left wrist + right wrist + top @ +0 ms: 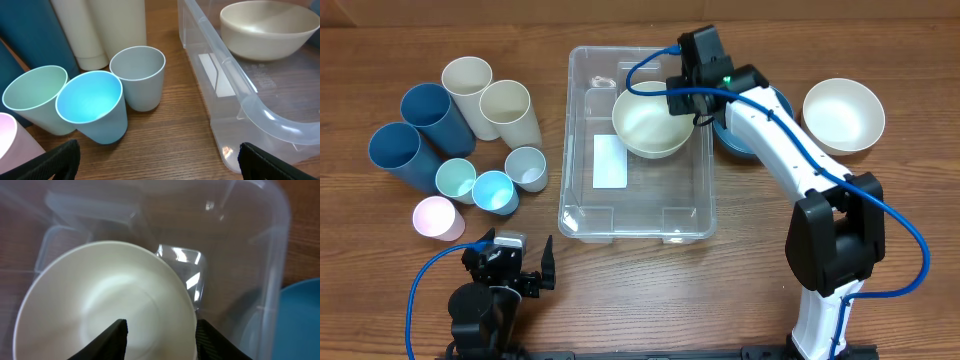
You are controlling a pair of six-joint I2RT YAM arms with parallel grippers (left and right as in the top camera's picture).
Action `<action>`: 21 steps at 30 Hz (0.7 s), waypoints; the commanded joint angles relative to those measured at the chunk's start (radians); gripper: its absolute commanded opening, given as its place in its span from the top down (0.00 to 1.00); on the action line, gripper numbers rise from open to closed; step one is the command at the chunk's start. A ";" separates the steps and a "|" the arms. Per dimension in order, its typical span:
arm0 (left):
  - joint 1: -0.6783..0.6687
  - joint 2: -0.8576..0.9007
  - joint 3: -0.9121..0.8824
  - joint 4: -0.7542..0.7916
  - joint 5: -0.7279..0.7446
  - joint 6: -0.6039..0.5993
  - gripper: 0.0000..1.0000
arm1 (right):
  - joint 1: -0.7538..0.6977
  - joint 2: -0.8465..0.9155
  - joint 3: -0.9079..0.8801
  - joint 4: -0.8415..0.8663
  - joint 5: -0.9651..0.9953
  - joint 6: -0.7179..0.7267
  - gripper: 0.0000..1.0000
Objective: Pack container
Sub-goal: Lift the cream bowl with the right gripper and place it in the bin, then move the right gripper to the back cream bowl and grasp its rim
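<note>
**Operator:** Where is the container, and what are my grippers doing?

**Guide:** The container [660,200], the largest thing here, sits mid-table. Your right gripper [160,340] hangs over its far right corner. One finger is inside and one outside the rim of a cream bowl [648,125]. I cannot tell whether they pinch the wall, because a gap shows beside the inner finger. Your left gripper [157,169] is spread wide and empty, low at the near edge, facing the cups.

**Operator:** How do I do this step well?

**Guide:** This looks like setting the bowl down inside. Keep it level and tucked into that corner, so the floor stays free for taller pieces. Your outer finger is just beside the bin's wall, so draw straight up when you leave. Whether the bowl already rests on the floor is unclear.

**Operator:** What are things made of?

**Guide:** The bin is clear, glossy plastic with rounded corners, a rolled rim and a white label [610,162] on its base. It looks light enough to slide if you nudge it. Two tall blue tumblers [420,130] and two cream tumblers [490,100] stand upright to the left, matte and smooth. A white bowl [843,113] sits to the right. The small cups [137,75] are pastel, thin-walled and tapered.
</note>
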 commanded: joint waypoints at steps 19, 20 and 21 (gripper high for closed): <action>-0.007 -0.010 -0.002 -0.002 0.004 -0.003 0.00 | -0.798 -0.007 0.221 -0.531 -0.188 0.211 0.47; -0.007 -0.010 -0.002 -0.002 0.004 -0.003 0.00 | -0.821 0.030 0.213 -0.528 -0.196 0.210 0.47; -0.007 -0.010 -0.002 -0.002 0.004 -0.003 0.00 | -0.832 0.051 0.209 -0.521 -0.195 0.206 0.47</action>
